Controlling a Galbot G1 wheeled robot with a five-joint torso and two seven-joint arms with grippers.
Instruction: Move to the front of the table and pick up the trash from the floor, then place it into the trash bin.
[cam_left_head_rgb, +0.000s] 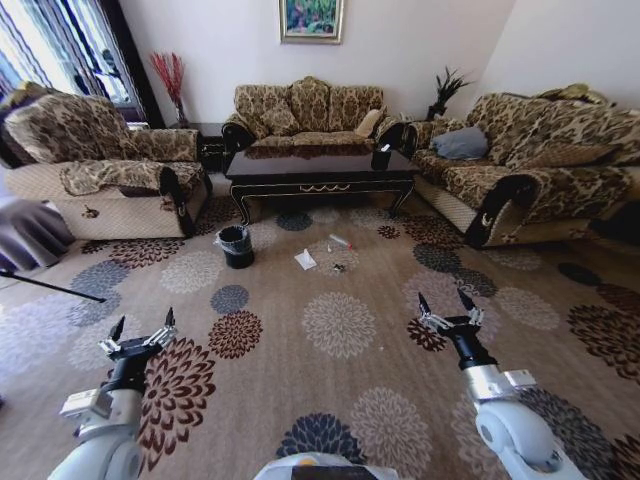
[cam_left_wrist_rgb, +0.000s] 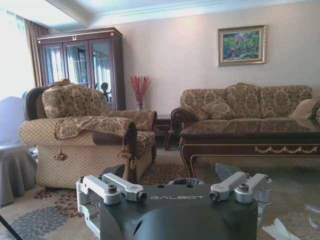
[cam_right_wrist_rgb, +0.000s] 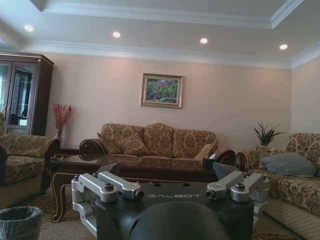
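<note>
The table (cam_left_head_rgb: 320, 172) stands far ahead on the carpet, in front of the middle sofa. On the floor before it lies the trash: a flat white paper piece (cam_left_head_rgb: 305, 260), a small clear bottle with a red cap (cam_left_head_rgb: 340, 241) and tiny dark scraps (cam_left_head_rgb: 338, 267). The black trash bin (cam_left_head_rgb: 236, 246), lined with a clear bag, stands left of the paper. My left gripper (cam_left_head_rgb: 143, 324) and right gripper (cam_left_head_rgb: 446, 301) are both held low and open, well short of the trash, with nothing between their fingers. The right wrist view has the trash bin (cam_right_wrist_rgb: 17, 222) and table (cam_right_wrist_rgb: 145, 169) ahead.
Patterned sofas flank the table: an armchair (cam_left_head_rgb: 110, 170) on the left, a long sofa (cam_left_head_rgb: 530, 175) on the right. A grey covered seat (cam_left_head_rgb: 25, 235) and a thin dark rod (cam_left_head_rgb: 50, 285) lie at the left edge. Open carpet (cam_left_head_rgb: 330, 330) stretches between me and the trash.
</note>
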